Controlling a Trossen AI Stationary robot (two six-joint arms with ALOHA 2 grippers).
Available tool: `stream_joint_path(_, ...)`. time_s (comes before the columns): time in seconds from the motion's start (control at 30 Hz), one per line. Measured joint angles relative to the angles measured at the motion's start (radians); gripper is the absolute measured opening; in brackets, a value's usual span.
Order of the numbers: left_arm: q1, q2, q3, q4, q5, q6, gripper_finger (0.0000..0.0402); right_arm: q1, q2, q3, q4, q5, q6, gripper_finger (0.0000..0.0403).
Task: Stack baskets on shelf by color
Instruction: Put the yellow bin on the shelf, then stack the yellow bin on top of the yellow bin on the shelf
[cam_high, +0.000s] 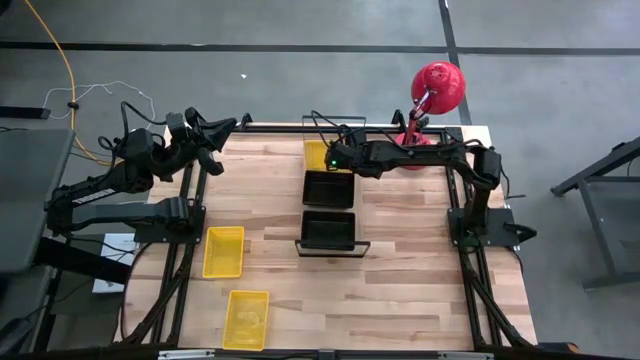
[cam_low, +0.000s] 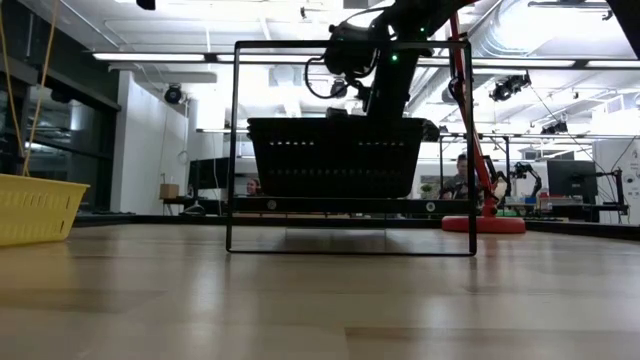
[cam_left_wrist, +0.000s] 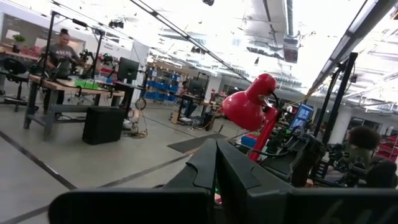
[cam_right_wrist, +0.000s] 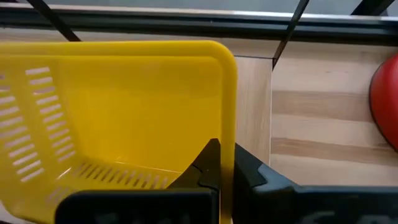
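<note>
The shelf (cam_high: 362, 215) lies lengthwise in the table's middle, with its wire frame (cam_low: 232, 150) close in the low view. Two black baskets (cam_high: 328, 188) (cam_high: 328, 228) sit on its board, and the nearer one (cam_low: 335, 155) shows in the middle of the low view. A yellow basket (cam_high: 315, 153) (cam_right_wrist: 118, 106) is at the shelf's far end, and my right gripper (cam_high: 336, 160) (cam_right_wrist: 225, 168) is shut on it. Two more yellow baskets (cam_high: 223, 250) (cam_high: 246, 318) lie on the table's left near part. My left gripper (cam_high: 216, 138) (cam_left_wrist: 216, 174) hangs shut above the far-left corner, holding nothing. My right gripper pinches the yellow basket's right side wall near a corner (cam_right_wrist: 227, 118), one finger (cam_right_wrist: 205, 165) inside the basket and the other (cam_right_wrist: 252, 171) outside. The fingers come slanting down from the table's right side. I cannot tell whether the basket rests on the board or is lifted.
A red desk lamp (cam_high: 437, 88) (cam_low: 485, 222) stands at the far right of the table, close behind the right arm. The yellow basket (cam_low: 35, 210) at the left edge of the low view stands on the planks. Bare planks lie right of the shelf and along the near edge.
</note>
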Motion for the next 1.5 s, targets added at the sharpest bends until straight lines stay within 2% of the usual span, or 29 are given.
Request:
stream_joint_path(0.17,0.0,0.0,0.0,0.0,0.0,-0.002,0.0,-0.002,0.0,0.0,-0.001,0.005,-0.006,0.0004)
stream_joint_path(0.27,0.0,0.0,0.0,0.0,0.0,-0.002,0.0,-0.002,0.0,0.0,-0.005,-0.003,-0.006,0.0024)
stream_joint_path(0.57,0.0,0.0,0.0,0.0,0.0,-0.002,0.0,-0.005,-0.002,0.0,-0.035,-0.002,-0.009,0.0152)
stream_joint_path(0.67,0.0,0.0,0.0,0.0,0.0,-0.002,0.0,-0.006,-0.015,0.0,-0.056,0.011,-0.028,0.0182)
stream_joint_path(0.97,0.001,0.0,0.0,0.0,-0.001,0.058,0.0,0.031,-0.125,0.001,0.0,0.059,-0.223,0.0195)
stream_joint_path(1.07,0.001,0.001,0.0,-0.001,-0.001,0.062,0.0,0.065,-0.164,0.001,0.079,-0.038,-0.38,0.0195)
stream_joint_path(1.17,0.001,0.001,0.0,-0.001,-0.002,0.062,0.0,0.122,-0.201,0.002,0.128,-0.242,-0.559,0.0195)
stream_joint_path(1.27,0.001,0.001,0.0,-0.001,-0.003,0.062,0.0,0.203,-0.242,-0.003,0.074,-0.415,-0.684,0.0195)
stream_joint_path(1.37,0.001,0.001,0.0,-0.009,-0.003,0.062,0.0,0.291,-0.308,-0.063,-0.02,-0.461,-0.684,0.0195)
stream_joint_path(1.5,0.001,0.001,0.0,-0.046,0.006,0.062,0.0,0.394,-0.466,-0.254,-0.019,-0.458,-0.529,0.0195)
